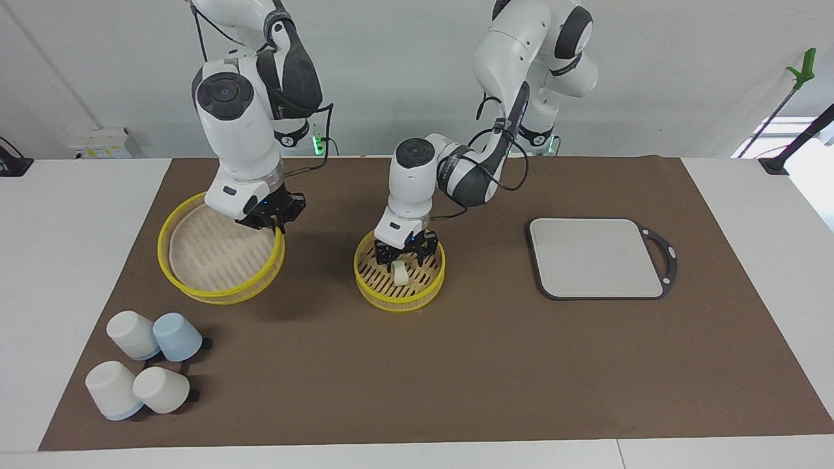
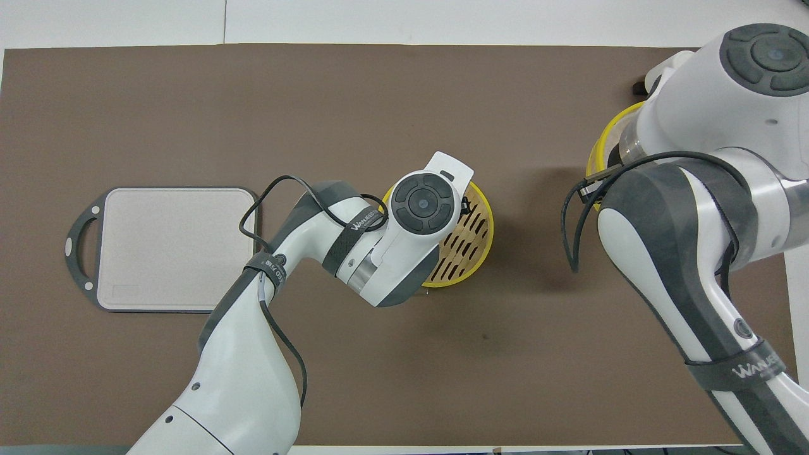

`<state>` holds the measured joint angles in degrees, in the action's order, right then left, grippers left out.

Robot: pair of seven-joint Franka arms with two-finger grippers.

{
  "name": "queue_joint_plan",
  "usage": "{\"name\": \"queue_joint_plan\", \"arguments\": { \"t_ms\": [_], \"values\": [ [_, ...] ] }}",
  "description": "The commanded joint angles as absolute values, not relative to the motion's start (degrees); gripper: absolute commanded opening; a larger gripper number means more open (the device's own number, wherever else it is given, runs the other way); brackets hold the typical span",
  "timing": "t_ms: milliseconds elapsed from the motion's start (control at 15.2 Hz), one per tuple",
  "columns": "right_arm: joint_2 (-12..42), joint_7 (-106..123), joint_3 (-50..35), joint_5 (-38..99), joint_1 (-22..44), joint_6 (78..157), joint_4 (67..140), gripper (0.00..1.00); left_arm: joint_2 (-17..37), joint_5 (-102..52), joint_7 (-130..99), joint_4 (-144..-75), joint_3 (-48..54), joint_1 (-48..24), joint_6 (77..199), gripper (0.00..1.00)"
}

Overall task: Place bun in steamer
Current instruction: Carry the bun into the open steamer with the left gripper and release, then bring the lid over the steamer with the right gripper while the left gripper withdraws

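A dull brown mat [image 1: 495,365] covers a white table [image 1: 65,260]. The steamer [image 1: 399,299] has a bright yellow rim and a tan floor crossed by rows of dark slots. On that floor lies the cream-white bun [image 1: 402,276]. A wider basket tier [image 1: 221,294] has the same yellow rim, with a paler floor that seems finely striped. The board [image 1: 596,257] is pale grey with a dark grey border and handle. Of the cups [image 1: 146,371], three look white and one pale blue. Both arms are white with dark grey joints and black grippers.
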<state>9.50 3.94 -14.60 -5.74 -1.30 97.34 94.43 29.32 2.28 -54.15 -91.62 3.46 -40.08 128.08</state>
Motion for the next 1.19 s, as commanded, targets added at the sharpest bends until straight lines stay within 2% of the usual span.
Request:
{"name": "queue_joint_plan", "arguments": {
  "t_ms": [0, 396, 660, 924, 1122],
  "values": [
    [7.7, 4.5, -15.0, -5.1, -1.5, 98.7, 96.0, 0.0, 23.7, 3.7, -54.8, -92.2, 3.2, -37.6, 122.4, 1.0],
    [7.6, 0.9, -15.1, -5.1, 0.5, 100.2, 96.3, 0.0, 13.2, 3.3, -52.8, -92.4, 3.2, -28.2, 112.3, 1.0],
    [8.4, -11.5, -15.1, -5.0, 9.8, 106.8, 96.2, 0.0, 8.0, 0.5, -35.2, -92.5, 3.1, -17.4, 104.7, 1.0],
    [12.6, -20.6, -15.1, -1.9, 17.0, 116.6, 96.2, 0.0, 3.9, -0.1, -14.5, -92.8, 3.0, -7.1, 97.9, 1.0],
    [15.6, -23.5, -15.0, -1.8, 21.0, 121.7, 95.8, 0.0, 2.6, -0.1, -6.4, -93.1, 2.9, -2.2, 96.3, 1.0]
  ]
}}
